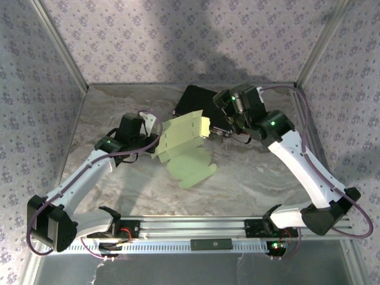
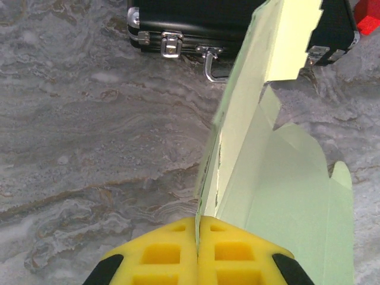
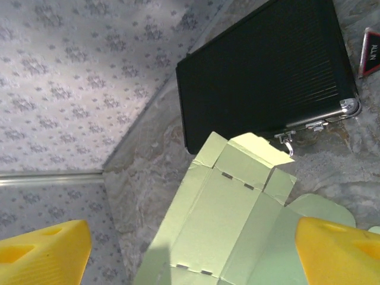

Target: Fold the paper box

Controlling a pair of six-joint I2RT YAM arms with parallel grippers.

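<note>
Paper box point(image 1: 185, 148) is lying mid-table, just in front of the black case point(image 1: 193, 100), its long axis running far-to-near w/ one panel tilting up. Left gripper point(image 2: 198, 224) is clamping the box's left edge. Right gripper point(image 3: 190, 255), jaws wide & empty, is hovering over the far-right end, prob. the nearer arm for the next fold.

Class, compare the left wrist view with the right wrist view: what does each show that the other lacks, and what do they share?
Left wrist: the left hand shut on an edge of the paper box. Right wrist: the right hand open, and the patterned wall. Both: the paper box, the black case and the marbled table.
</note>
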